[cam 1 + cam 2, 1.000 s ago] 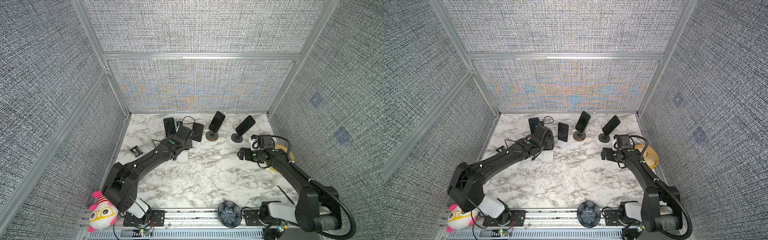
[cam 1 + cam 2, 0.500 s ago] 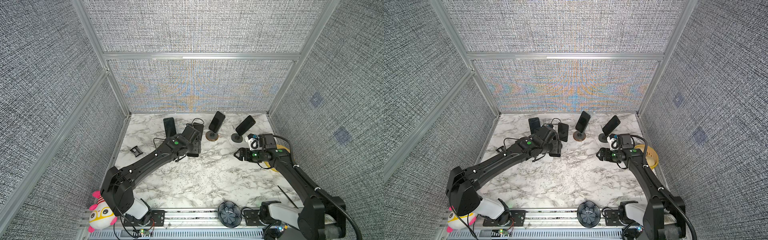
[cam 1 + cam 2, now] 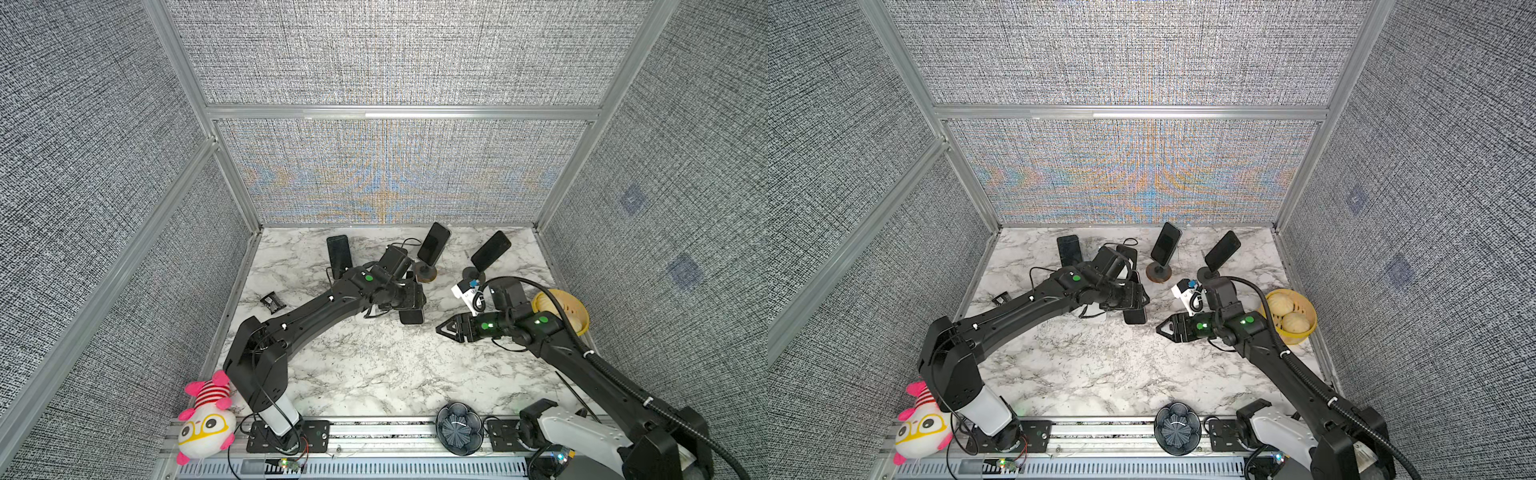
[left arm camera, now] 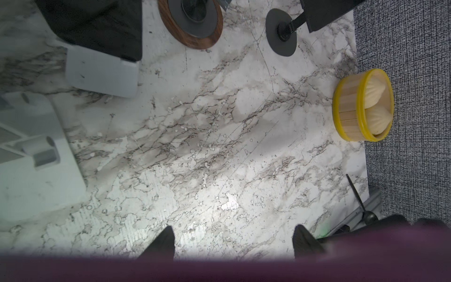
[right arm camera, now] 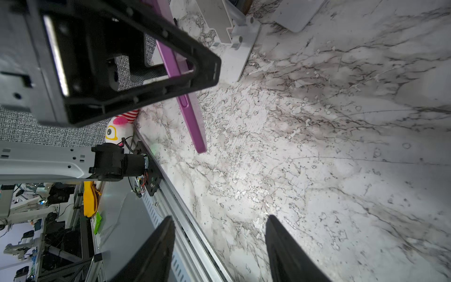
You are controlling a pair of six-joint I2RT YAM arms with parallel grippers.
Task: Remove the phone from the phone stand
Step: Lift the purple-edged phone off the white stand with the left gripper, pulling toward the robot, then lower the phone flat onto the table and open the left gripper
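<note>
Bright, even light; blurry foreground phone (image 4: 219, 268)

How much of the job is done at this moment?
Done: the phone is off its white stand, which sits empty. In hand: the left hand clamps the phone above the table. Left: probably setting it down or passing it to the right hand, open and empty nearby.

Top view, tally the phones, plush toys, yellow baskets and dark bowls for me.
phones: 5
plush toy: 1
yellow basket: 1
dark bowl: 1
total: 8
</note>
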